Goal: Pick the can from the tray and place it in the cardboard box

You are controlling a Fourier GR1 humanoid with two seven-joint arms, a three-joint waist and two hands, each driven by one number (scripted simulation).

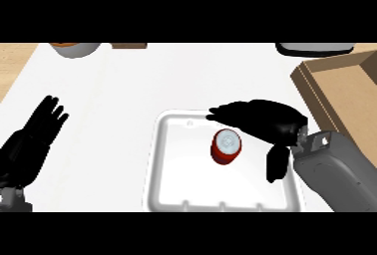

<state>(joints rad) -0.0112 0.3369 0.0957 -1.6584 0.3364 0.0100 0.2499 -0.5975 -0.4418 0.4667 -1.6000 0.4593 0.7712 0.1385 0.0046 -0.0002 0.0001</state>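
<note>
A red can (225,147) with a silver top stands upright in the middle of the white tray (171,174). My right hand (261,119) hovers over the tray's right side, just right of and behind the can. Its fingers reach left past the can and its thumb hangs down on the right; nothing is held. The cardboard box (335,89) sits at the right edge, open at the top. At the left edge my left hand (37,132) rests open on the counter, fingers pointing up.
A grey bowl (75,49) with something orange in it stands at the back left, a brown item (129,46) beside it. A dark-rimmed white dish (313,48) shows at the back right. The white counter spreads between tray and left hand.
</note>
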